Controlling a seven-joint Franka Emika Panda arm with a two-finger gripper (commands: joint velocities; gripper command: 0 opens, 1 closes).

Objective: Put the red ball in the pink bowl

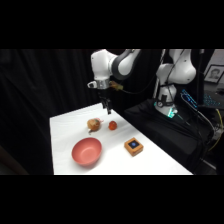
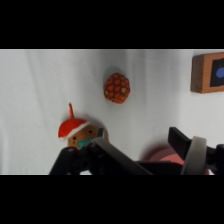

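Nearest the camera: black linkage of the hand point(image 2: 145, 155) rises from the wrist view's bottom edge, with one dark finger point(image 2: 181, 141) showing at the right; a pink blur low between the linkage parts is probably the bowl's rim.
Hand state: the fingers seem spread, with nothing between them, though only one finger shows plainly, so this is a judgement.
Hand position: in the side view the hand point(image 1: 106, 107) hangs above the far part of the white table point(image 1: 65, 125), clear of its surface, over the gap between the lump and the ball.
Red ball: the red ball point(image 1: 113, 125) point(image 2: 117, 88) rests on the table, just beside the tan onion-like lump point(image 1: 93, 124), apart from it and untouched.
Lump in wrist view: the lump point(image 2: 80, 134), with a red cap and thin stalk, sits close under the linkage, partly hidden.
Pink bowl: the pink bowl point(image 1: 86, 152) stands empty toward the near table edge, nearer the camera than the ball and apart from it.
Orange box: a small orange box point(image 1: 134, 146) point(image 2: 207, 73) with a dark top lies off to the bowl's right.
Key relation: the ball lies ahead of the fingertips, toward the top of the wrist view, and slightly right of the hand in the side view; being round, it has no long axis to match.
Next move, as I judge it: shift toward the ball, away from the lump, then descend.
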